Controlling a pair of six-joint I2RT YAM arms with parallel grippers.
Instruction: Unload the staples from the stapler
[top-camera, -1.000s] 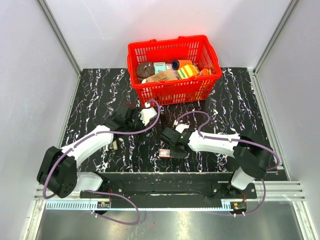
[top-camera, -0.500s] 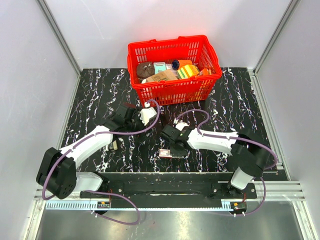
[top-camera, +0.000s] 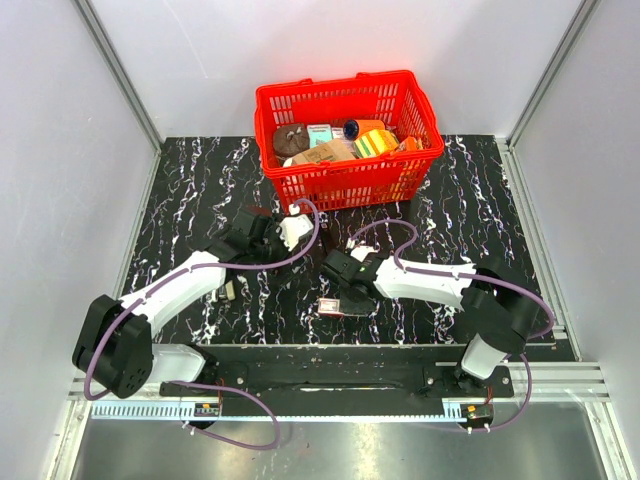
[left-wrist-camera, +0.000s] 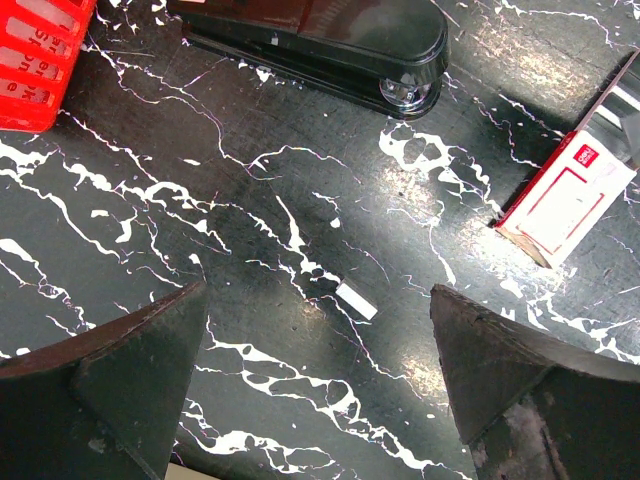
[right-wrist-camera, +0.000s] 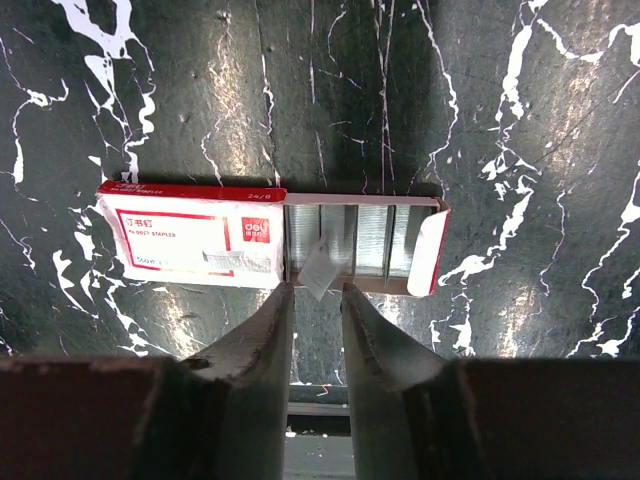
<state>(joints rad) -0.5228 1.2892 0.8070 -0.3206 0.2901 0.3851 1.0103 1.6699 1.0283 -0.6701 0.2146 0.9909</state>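
Left tool (left-wrist-camera: 318, 296) hanging spread wide near the stapler (left-wrist-camera: 320, 35) (black); right tool (right-wrist-camera: 318, 288) hovering narrowly parted, 1 staple strip (right-wrist-camera: 320, 265) lying at its tips

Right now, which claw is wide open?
The left claw: its fingers stand far apart; those of the right claw nearly meet by the staple box.

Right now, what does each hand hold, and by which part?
Left hand: nothing. Right hand: staple strip at its tips; whether gripped cannot be told.

Stapler (left-wrist-camera: 330, 45): glossy black. Basket (top-camera: 350, 185): red. Table (top-camera: 190, 190): black, white marble veining. Box (right-wrist-camera: 190, 240): red and white. Staples (right-wrist-camera: 370, 240): silver.
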